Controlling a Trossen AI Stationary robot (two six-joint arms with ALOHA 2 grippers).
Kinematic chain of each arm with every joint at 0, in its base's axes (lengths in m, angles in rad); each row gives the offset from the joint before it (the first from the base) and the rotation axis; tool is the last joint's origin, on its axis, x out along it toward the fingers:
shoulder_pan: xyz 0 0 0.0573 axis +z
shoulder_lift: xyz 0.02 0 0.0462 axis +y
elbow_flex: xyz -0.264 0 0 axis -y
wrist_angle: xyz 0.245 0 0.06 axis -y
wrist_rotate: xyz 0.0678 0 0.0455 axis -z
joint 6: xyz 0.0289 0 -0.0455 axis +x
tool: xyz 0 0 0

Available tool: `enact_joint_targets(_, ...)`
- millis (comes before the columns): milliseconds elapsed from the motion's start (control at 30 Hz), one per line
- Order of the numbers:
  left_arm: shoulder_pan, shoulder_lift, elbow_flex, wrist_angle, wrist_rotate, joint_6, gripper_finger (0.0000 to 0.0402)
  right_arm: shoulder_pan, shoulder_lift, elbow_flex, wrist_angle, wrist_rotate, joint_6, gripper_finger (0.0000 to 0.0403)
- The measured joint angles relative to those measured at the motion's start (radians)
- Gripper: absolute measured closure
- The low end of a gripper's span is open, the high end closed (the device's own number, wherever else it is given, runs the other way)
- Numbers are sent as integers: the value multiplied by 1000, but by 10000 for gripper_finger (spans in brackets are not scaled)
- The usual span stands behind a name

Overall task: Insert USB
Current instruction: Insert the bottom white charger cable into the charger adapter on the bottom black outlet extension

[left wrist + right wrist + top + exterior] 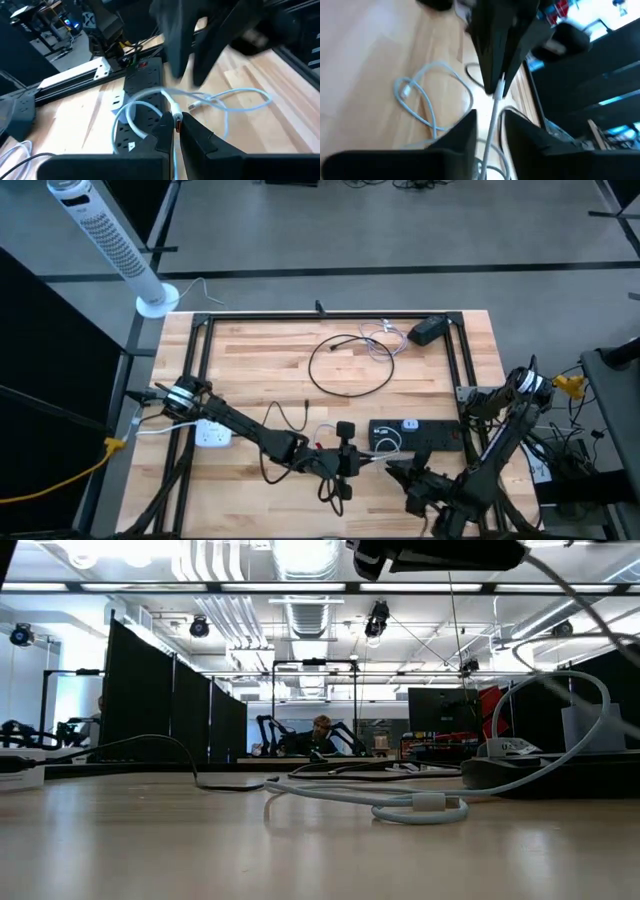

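- Gripping the white USB cable [430, 804] by the tip of its plug, the left gripper [176, 120] has its two fingers pressed together on the plug. It sits near the front edge of the wooden table [260, 360], about midway across.
- Facing it from the other side, the right gripper [490, 114] points toward the left one. Its fingers stand apart, and the cable runs through the gap between them without either finger clearly touching it.
- From the held point, the rest of the cable trails in loose loops over the tabletop between the two grippers and the strip behind them. In the low view one loop lies flat on the wood while another arcs up above it.
- Just behind the grippers lies a black power strip [415, 435], flat on the table, with its row of sockets facing up. The plug is not in any socket; it is held in the air in front of the strip.
- To the left, beside the left arm, a white outlet block [212, 435] lies on the wood.
- Farther back, a thin black cable [311, 368] forms an open ring near the middle of the table.
- Near the far right corner sits a black adapter [430, 331], with pale wires bunched just beside it.
- Off the far left corner, a white tower fan [100, 225] stands on the floor.
- In the room beyond, the low view shows a person [322, 725] seated well away.
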Motion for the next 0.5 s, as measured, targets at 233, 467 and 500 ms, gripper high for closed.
enact_joint_targets(233,-5,0,0,-26,-9,65,394,143,-82,-2,11,70,-61,203)
enact_joint_targets(467,-30,0,0,80,-8,202,394,143,-72,-140,29,252,132,181)
enact_joint_targets(500,-33,-2,0,94,-7,205,394,144,-72,-157,31,290,175,184)
